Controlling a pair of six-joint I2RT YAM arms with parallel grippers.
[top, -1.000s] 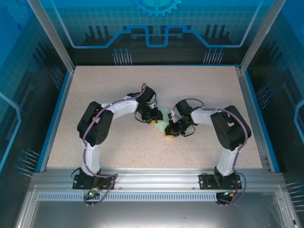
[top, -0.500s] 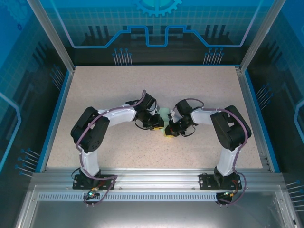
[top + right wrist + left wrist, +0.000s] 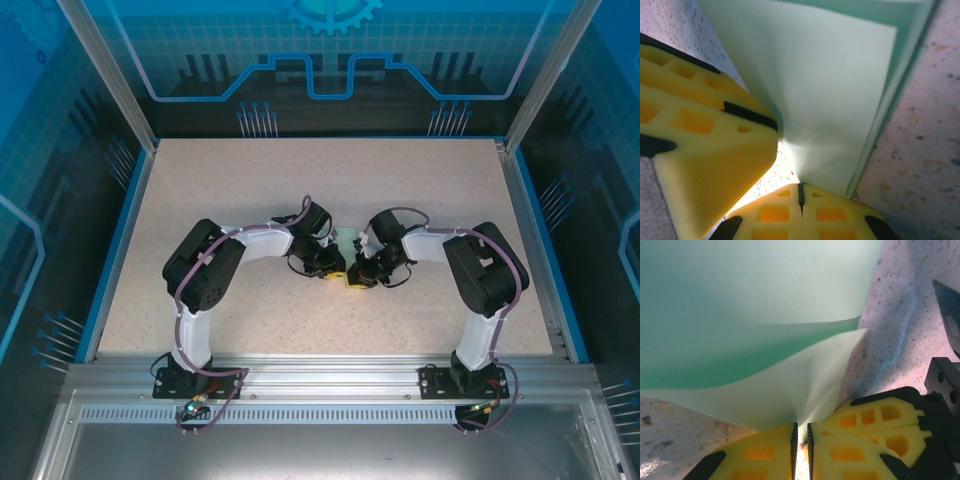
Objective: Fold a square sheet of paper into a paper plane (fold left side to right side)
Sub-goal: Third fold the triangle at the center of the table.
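Paper: square sheet of paper (image 3: 347, 239), bowed upward, at the middle of the table (image 3: 420, 190) between both grippers.
Left gripper (image 3: 800, 432): jaws narrow, pinching the sheet's near edge.
Right gripper (image 3: 800, 194): jaws closed on the same edge, just right of the other.

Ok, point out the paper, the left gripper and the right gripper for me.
paper (image 3: 755, 305), left wrist view, on the darker upper layer.
left gripper (image 3: 801, 434), left wrist view, at the slit between its yellow fingertips.
right gripper (image 3: 801, 194), right wrist view, at the slit between its yellow fingertips.
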